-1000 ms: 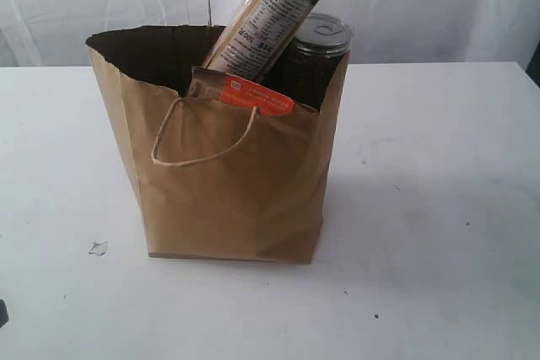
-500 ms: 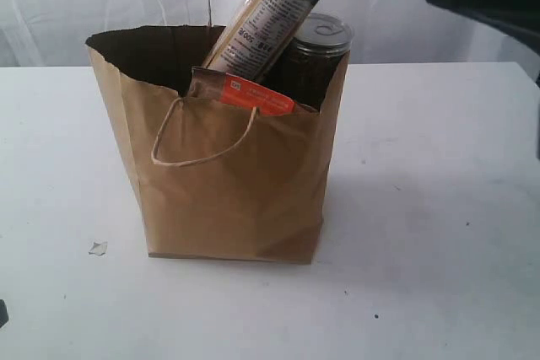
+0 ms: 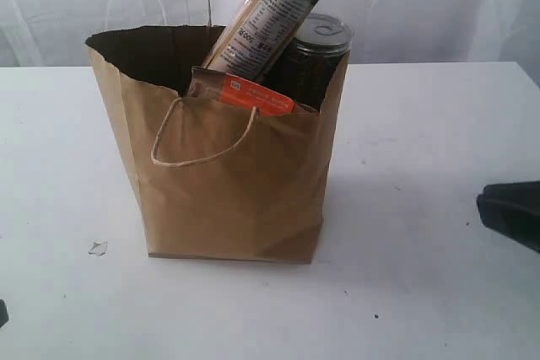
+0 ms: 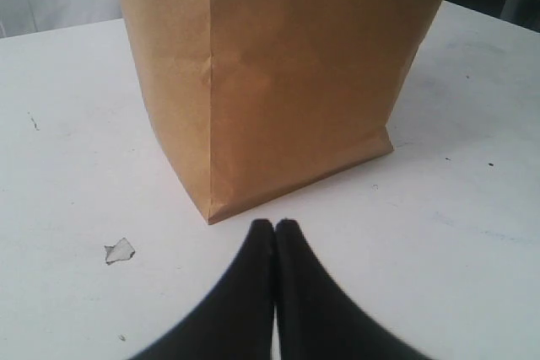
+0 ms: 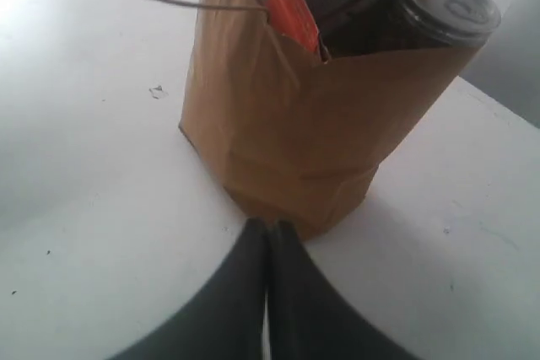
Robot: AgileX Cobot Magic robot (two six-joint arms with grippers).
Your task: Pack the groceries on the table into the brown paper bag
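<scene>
Brown paper bag [image 3: 228,200] upright on bench [image 3: 422,124]; pasta packet [image 3: 266,18], can [image 3: 316,48], pouch [image 3: 253,94] inside. Left claw [image 4: 275,225], right claw [image 5: 267,225] closed, empty, near bag.

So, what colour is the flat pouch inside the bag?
Flat pouch: brown with orange band; exterior view best.

- Left gripper [image 4: 275,223]: two matte black fingers, broad at the base and tapering to rounded tips near the bottom corner of the brown paper bag [image 4: 278,82]. A thin pale seam runs between them.
- Right gripper [image 5: 267,225]: a similar dark tapered pair with a slight sheen.
- Right arm [image 3: 510,211]: a black, blunt, wedge-shaped block to the right of the bag.
</scene>
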